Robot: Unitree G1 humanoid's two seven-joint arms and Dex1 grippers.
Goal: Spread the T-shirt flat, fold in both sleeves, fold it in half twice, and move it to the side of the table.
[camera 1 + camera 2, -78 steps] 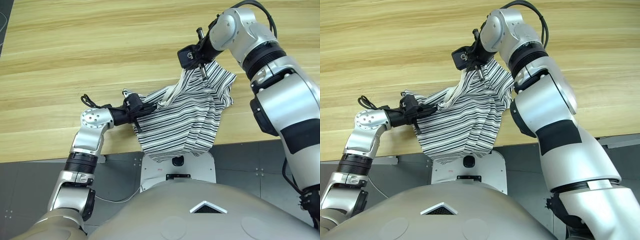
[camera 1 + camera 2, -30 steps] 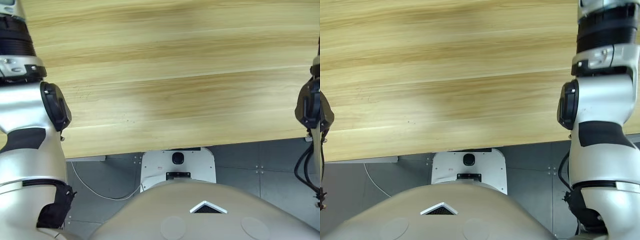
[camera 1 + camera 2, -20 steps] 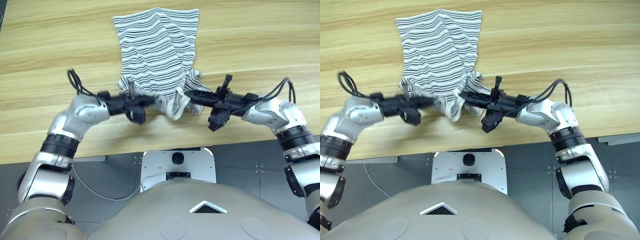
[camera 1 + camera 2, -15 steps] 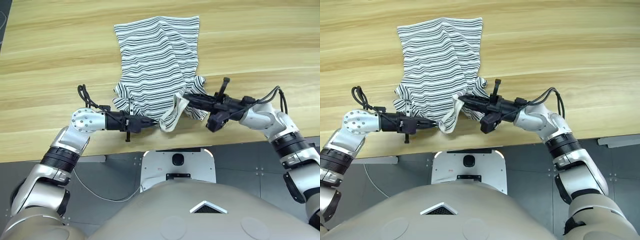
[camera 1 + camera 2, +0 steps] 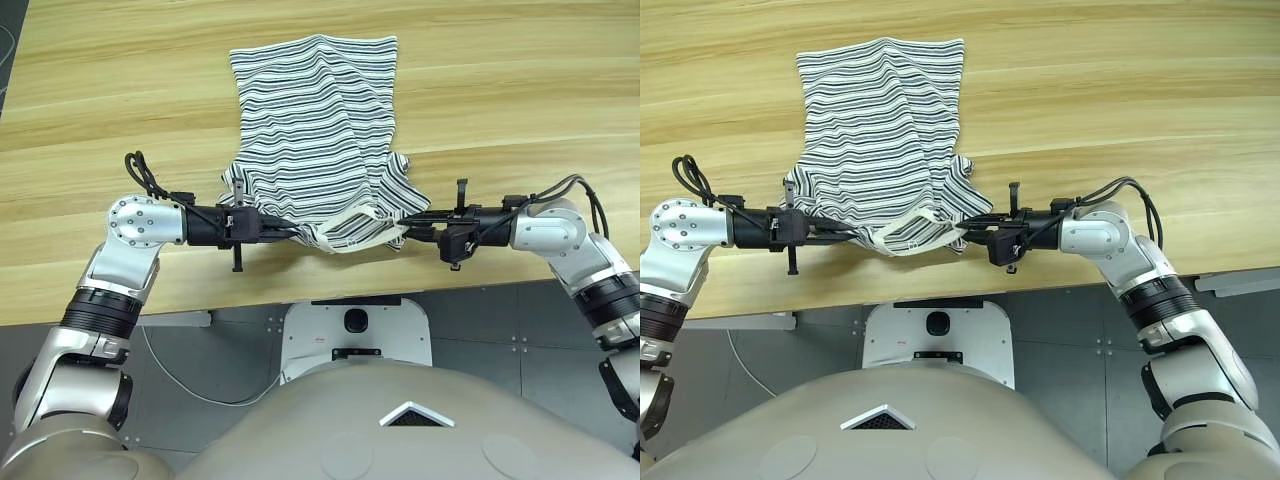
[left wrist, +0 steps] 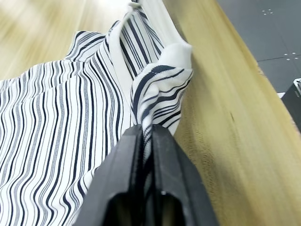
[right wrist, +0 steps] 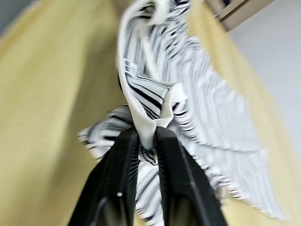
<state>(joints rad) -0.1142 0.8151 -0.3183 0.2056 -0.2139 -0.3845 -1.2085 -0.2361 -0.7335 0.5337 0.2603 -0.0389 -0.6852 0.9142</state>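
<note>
A black-and-white striped T-shirt [image 5: 315, 120] lies on the wooden table [image 5: 520, 90], its hem at the far end and its white collar [image 5: 352, 222] near the front edge. My left gripper [image 5: 300, 233] is shut on the shirt's near left shoulder, the fabric pinched between its black fingers [image 6: 160, 165]. My right gripper [image 5: 400, 222] is shut on the near right shoulder next to the collar, cloth bunched between its fingers [image 7: 120, 183]. Both arms stretch low along the table's front edge, pointing toward each other. The near part of the shirt is bunched and wrinkled.
The table's front edge [image 5: 300, 295] runs just below the grippers, with grey floor [image 5: 500, 340] beyond it. Bare wood stretches to the left and right of the shirt.
Both grippers have drawn the shoulders nearer the front edge and levelled out. The collar now hangs stretched between them, and the right gripper has shifted right.
</note>
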